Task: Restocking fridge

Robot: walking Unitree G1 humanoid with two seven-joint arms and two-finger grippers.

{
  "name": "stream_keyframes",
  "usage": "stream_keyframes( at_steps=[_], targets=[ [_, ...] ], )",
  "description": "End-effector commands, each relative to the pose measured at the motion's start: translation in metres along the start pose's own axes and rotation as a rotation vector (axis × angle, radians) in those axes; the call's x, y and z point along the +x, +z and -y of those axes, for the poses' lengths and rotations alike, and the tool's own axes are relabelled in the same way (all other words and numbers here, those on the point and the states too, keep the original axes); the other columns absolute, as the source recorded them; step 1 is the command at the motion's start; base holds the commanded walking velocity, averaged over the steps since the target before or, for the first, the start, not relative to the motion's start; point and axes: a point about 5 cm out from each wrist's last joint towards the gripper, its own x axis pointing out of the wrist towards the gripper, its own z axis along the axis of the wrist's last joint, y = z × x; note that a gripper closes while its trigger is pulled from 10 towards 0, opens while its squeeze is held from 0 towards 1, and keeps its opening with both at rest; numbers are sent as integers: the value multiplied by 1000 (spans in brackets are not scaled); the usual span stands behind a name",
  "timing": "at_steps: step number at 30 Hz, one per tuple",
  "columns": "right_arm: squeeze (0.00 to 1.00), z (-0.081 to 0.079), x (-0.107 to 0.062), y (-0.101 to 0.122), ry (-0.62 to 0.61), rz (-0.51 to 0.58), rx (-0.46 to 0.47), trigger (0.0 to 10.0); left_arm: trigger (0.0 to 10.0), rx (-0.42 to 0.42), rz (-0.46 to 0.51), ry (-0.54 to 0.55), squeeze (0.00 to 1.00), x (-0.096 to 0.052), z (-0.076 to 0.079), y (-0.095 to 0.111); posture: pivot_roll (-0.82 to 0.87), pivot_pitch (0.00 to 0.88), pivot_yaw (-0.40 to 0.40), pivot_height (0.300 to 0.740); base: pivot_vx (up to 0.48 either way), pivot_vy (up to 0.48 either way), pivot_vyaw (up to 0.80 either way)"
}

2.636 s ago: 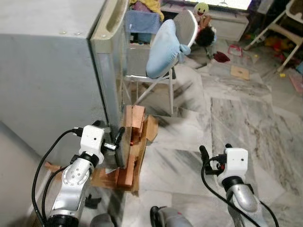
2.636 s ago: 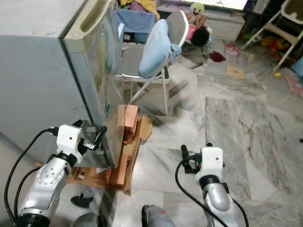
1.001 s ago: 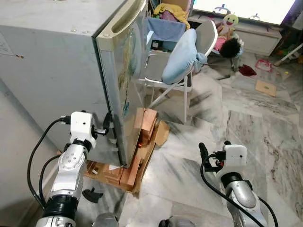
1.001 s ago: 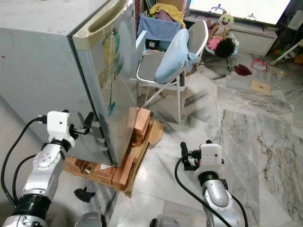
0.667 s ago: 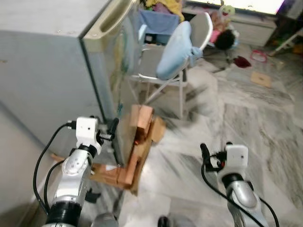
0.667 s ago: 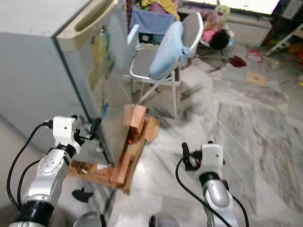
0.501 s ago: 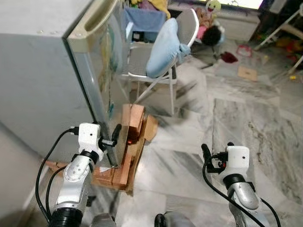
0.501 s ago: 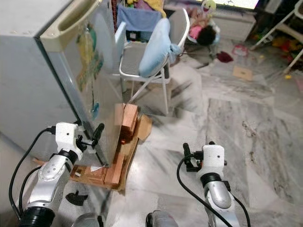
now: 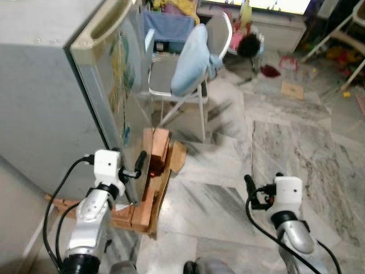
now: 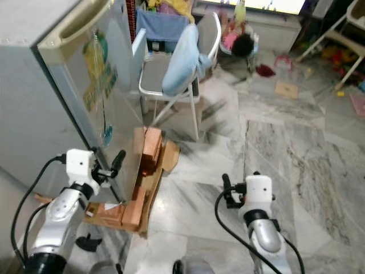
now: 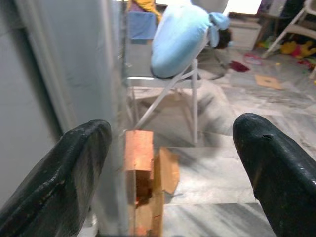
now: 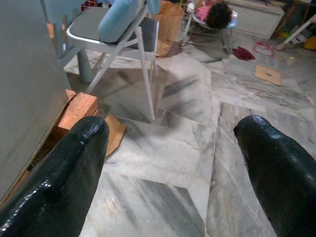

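Grey-veined marble floor (image 9: 285, 131) spreads across a cluttered living room. Nearest, the right gripper (image 12: 173, 168) hangs over bare tiles, its two black fingers spread wide apart and holding nothing. The left gripper (image 11: 168, 173), jaws likewise wide open and empty, sits at the lower front corner of the tall grey metal fridge (image 9: 51, 85), one finger (image 11: 59, 173) just beside its door edge. Reddish-brown bricks (image 10: 149, 147) on flattened cardboard prop the fridge base. Beyond stands a grey folding chair (image 10: 171, 80) draped with a pale blue cushion (image 9: 188, 60).
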Motion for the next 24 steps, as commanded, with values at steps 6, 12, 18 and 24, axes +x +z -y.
stream_keyframes(
  at_steps=[6, 12, 18, 24],
  targets=[
    [0, 4, -2, 2, -8, 0, -9, 10000, 10000, -2, 24, 119, 0, 2, -12, 4, -52, 77, -55, 740, 0, 0, 0],
    [0, 4, -3, 5, -11, 3, -14, 10000, 10000, -6, 34, 151, 0, 10, -19, 9, -58, 81, -53, 740, 0, 0, 0],
    [0, 7, -6, 13, -26, 15, -2, 10000, 10000, -4, 57, 182, 0, 21, -27, 18, -74, 84, -55, 740, 0, 0, 0],
    [0, 6, -16, 16, -16, 14, -1, 10000, 10000, -27, 76, 156, 0, 42, -25, 29, -98, 89, -58, 740, 0, 0, 0]
  ],
)
